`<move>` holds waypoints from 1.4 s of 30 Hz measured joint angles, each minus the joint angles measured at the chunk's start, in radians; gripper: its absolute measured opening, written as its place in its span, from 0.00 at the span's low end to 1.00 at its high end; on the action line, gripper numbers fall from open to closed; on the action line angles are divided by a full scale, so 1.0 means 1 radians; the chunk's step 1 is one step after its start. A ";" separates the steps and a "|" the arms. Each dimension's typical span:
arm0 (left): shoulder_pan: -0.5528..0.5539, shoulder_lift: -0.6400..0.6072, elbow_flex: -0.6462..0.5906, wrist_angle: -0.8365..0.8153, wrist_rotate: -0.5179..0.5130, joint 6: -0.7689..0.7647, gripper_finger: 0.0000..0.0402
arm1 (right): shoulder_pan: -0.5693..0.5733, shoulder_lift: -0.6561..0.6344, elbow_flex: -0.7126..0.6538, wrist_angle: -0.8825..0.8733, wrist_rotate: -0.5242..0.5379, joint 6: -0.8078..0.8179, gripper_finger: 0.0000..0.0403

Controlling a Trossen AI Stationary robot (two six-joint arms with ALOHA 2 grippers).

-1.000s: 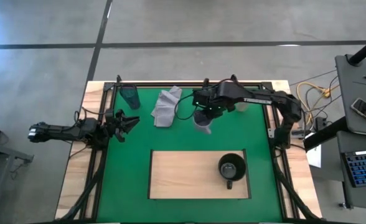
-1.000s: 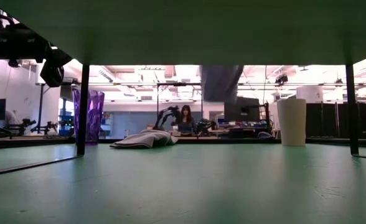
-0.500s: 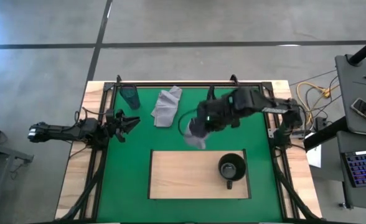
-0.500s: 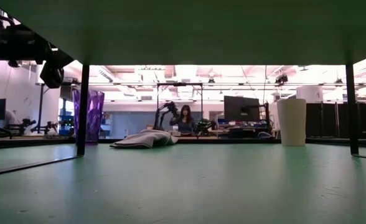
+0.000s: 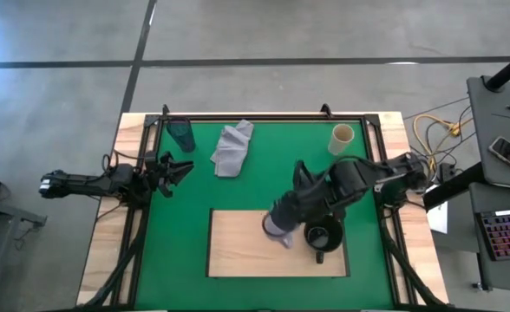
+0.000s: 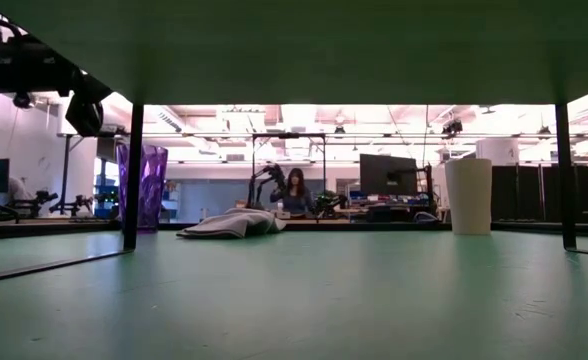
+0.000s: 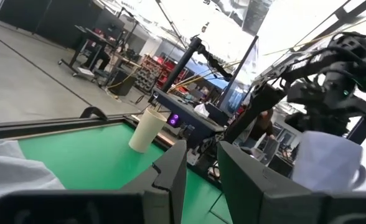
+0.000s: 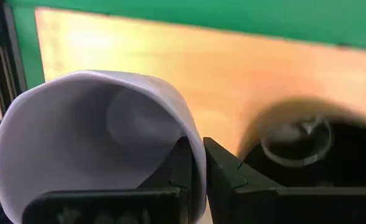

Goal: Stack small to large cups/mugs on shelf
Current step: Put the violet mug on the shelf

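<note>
your right gripper (image 8: pixel 192 165) pinches lavender-grey mug (image 5: pixel 279 229) rim, held over shelf (image 5: pixel 238 247) beside black mug (image 5: pixel 323 235). left gripper (image 5: pixel 182 169) parked at mat edge, fingers slightly apart.

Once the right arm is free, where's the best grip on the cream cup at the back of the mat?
Probably the rim wall of the cream cup, from above: one finger inside, one outside. It stands upright, mouth up, has no handle, and has clear mat around it. The right gripper holds the lavender mug the same way.

Green mat (image 5: pixel 194 225) bearing wooden shelf (image 5: pixel 238 251), black mug (image 5: pixel 323 235), grey cloth (image 5: pixel 231 148), tumbler (image 5: pixel 181 134), cream cup (image 5: pixel 342 138)
</note>
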 joint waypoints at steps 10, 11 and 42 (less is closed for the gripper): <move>0.000 0.000 0.000 -0.004 0.001 0.001 0.19 | 0.039 0.030 -0.025 -0.001 0.014 0.061 0.03; 0.000 0.001 0.000 -0.004 0.001 0.001 0.19 | 0.039 0.041 -0.025 0.004 0.005 0.049 0.03; 0.000 0.013 0.000 -0.014 0.001 0.002 0.19 | 0.046 0.079 -0.027 0.000 0.023 -0.033 0.18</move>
